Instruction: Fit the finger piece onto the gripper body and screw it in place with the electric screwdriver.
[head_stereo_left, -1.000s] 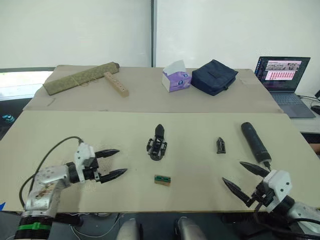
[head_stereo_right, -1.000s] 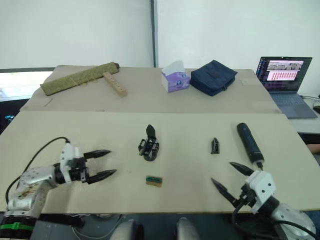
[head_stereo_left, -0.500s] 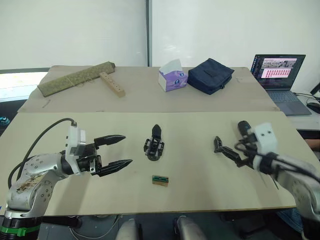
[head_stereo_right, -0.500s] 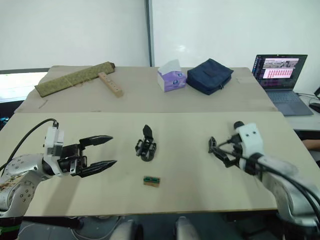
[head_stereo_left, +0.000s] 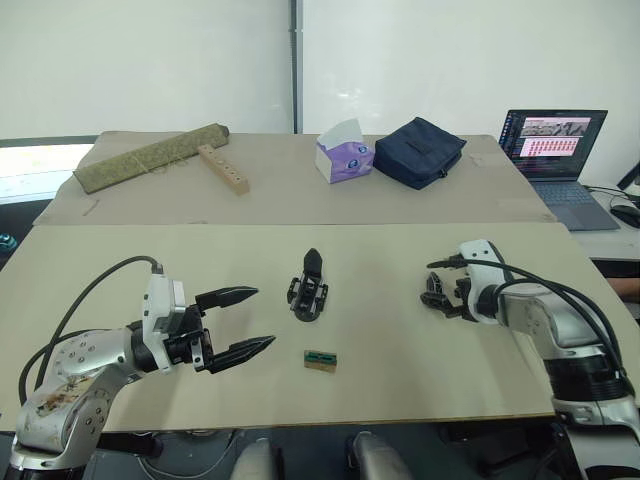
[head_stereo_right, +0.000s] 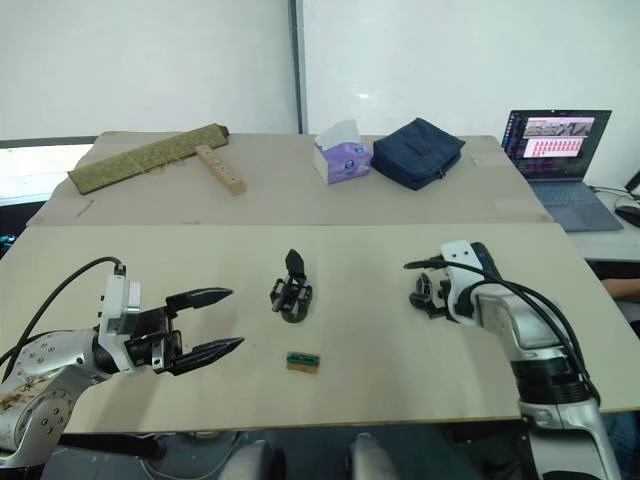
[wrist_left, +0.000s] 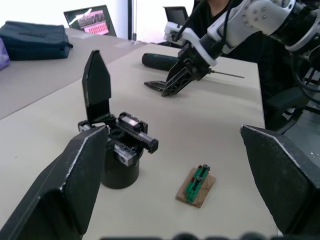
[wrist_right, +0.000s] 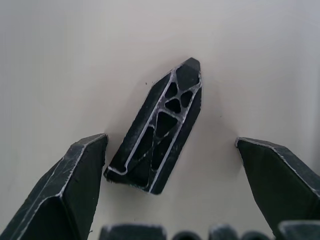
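The finger piece (wrist_right: 157, 132), a small black pointed wedge, lies flat on the tan table. My right gripper (head_stereo_left: 434, 297) is open and points down over it, with one finger on each side. One fingertip (wrist_right: 95, 150) is almost at the piece's wide end. The gripper body (head_stereo_left: 309, 290) stands upright at the table's middle, its one pointed finger up. My left gripper (head_stereo_left: 262, 317) is open and empty, a short way left of the gripper body. The electric screwdriver (wrist_left: 160, 61) lies on the table just beyond my right gripper.
A small green-and-tan block (head_stereo_left: 322, 360) lies in front of the gripper body. On the far table are a rolled green mat (head_stereo_left: 150, 158), a wooden strip with holes (head_stereo_left: 228, 168), a tissue box (head_stereo_left: 344, 158), a dark blue bag (head_stereo_left: 422, 152) and an open laptop (head_stereo_left: 552, 140).
My right gripper has come from the table's front edge to the finger piece and now straddles it. My left gripper has shifted a little right and stays open.
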